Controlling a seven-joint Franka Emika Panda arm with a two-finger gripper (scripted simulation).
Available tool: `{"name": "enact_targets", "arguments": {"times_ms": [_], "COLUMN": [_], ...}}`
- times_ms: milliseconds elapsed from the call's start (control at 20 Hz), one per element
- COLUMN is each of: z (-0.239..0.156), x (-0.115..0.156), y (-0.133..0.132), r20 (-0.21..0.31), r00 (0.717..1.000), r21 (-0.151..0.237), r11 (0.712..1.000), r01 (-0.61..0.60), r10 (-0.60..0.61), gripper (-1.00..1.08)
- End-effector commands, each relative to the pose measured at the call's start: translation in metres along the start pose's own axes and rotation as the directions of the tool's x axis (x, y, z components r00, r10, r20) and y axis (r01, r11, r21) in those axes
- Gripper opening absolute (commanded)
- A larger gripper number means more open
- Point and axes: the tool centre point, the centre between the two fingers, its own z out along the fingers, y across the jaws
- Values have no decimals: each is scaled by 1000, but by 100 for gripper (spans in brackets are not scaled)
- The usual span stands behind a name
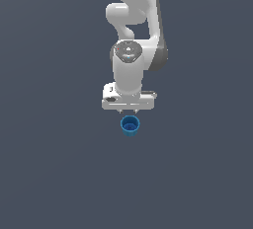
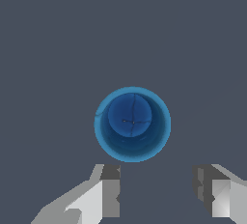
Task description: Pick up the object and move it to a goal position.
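A small bright blue cup (image 1: 130, 125) stands upright on the flat grey surface, open rim up. In the wrist view the cup (image 2: 132, 124) shows from above, with its hollow inside and round rim. My white gripper (image 1: 128, 110) hangs just above and behind the cup in the exterior view. In the wrist view my gripper (image 2: 157, 189) is open, its two fingers apart with an empty gap, and the cup lies just beyond the fingertips (image 2: 111, 189), not between them. Nothing is held.
The white arm (image 1: 133, 35) rises behind the gripper toward the top of the exterior view. Plain grey ground (image 1: 49, 173) surrounds the cup on all sides.
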Motion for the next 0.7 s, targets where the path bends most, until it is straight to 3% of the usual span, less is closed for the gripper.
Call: {"name": "enact_targets", "arguments": {"times_ms": [0, 400, 650], "z": [1, 10, 20], "x": [-1, -7, -13], "y": [0, 2, 4], "r20": [3, 37, 85], "r00": [1000, 991, 963], "r21": [6, 68, 130], "r11": [1000, 989, 955], "r01": [-12, -132, -266], "r10": [12, 130, 256], "gripper": [28, 28, 28]}}
